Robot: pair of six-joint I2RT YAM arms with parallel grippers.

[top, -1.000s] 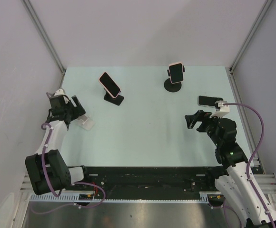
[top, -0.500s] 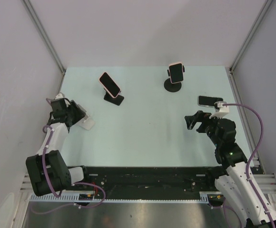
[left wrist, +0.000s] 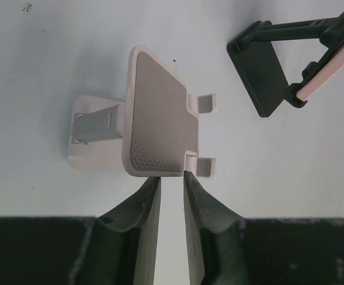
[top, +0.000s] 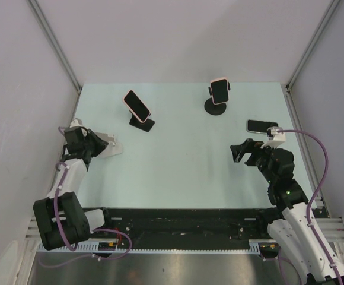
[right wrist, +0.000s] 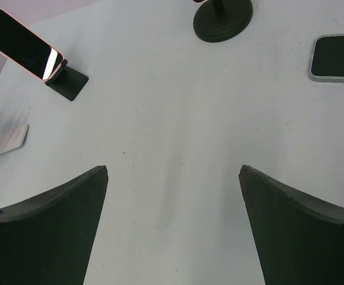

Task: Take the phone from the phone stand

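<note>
My left claw (left wrist: 171, 176) shows a narrow gap, tips at the edge of the white stand (left wrist: 160, 116) at 9 o'clock on the table (top: 178, 160); I can't tell if it pinches. My right claw (right wrist: 172, 169) gapes wide over bare table. The pink phone (top: 136, 104) sits on its black stand (top: 142, 124) at 11 o'clock, a second phone (top: 220, 90) on a round-base stand (top: 216, 107) at 1, and a third phone (top: 260, 125) lies flat at 3.

Pale green table (top: 178, 160): white phone stand (top: 110, 146) set near left edge; black folding stand (top: 142, 123) and black round-base stand (top: 215, 107) placed toward far side, well apart; dark-screened phone (top: 261, 125) laid flat near right edge.
</note>
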